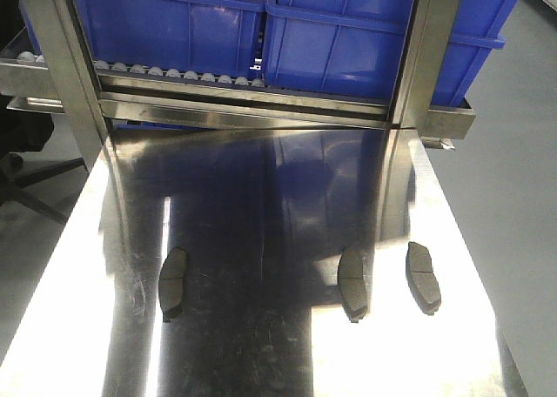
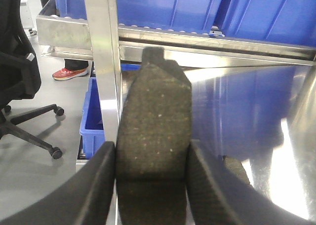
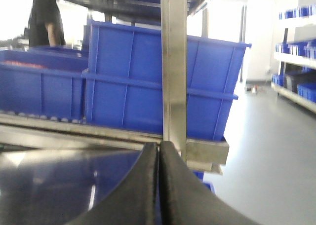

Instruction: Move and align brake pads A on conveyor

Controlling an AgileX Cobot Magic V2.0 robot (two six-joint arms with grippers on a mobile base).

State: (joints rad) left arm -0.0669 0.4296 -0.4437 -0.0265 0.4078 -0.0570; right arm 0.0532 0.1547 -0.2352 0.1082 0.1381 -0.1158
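Nearest your lens, in the left wrist view, the left gripper (image 2: 152, 147) has its black ribbed fingers (image 2: 94, 185) clamped on the held brake pad A (image 2: 155, 101). The pad stands on end between them, its speckled grey-brown face towards you. A steel post (image 2: 103, 62) rises just behind it.

In the right wrist view, the right gripper (image 3: 159, 147) shows its fingers pressed together with nothing between them.

In the front view, three more pads lie flat on the mirror-like steel worktop (image 1: 261, 197), each lengthwise away from you. The left brake pad A (image 1: 172, 282) lies well apart from the others. The middle brake pad A (image 1: 352, 281) and the right brake pad A (image 1: 423, 277) lie near each other without touching. Behind the worktop, blue bins (image 1: 348, 31) stand on a roller rack (image 1: 174, 70).
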